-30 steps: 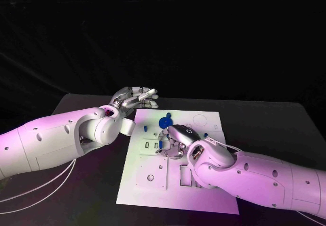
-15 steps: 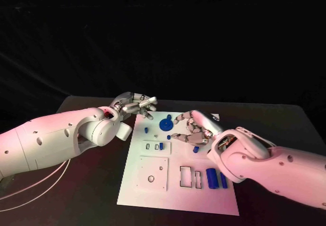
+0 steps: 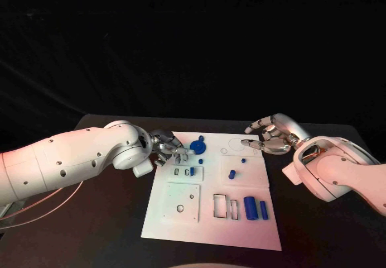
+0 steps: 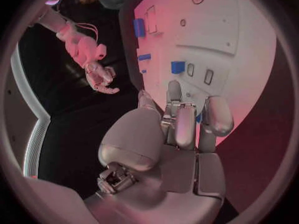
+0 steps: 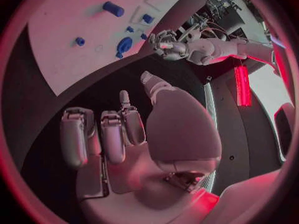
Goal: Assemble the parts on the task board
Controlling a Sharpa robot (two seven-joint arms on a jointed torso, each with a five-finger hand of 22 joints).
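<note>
One task board (image 3: 181, 223), two hands, several blue parts (image 3: 250, 208).

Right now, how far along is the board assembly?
Early. Two blue cylinders lie loose near the task board's front edge beside open rectangular slots. A small blue part seems seated mid-board. The left hand hovers by the blue round part; the right hand holds nothing.
</note>
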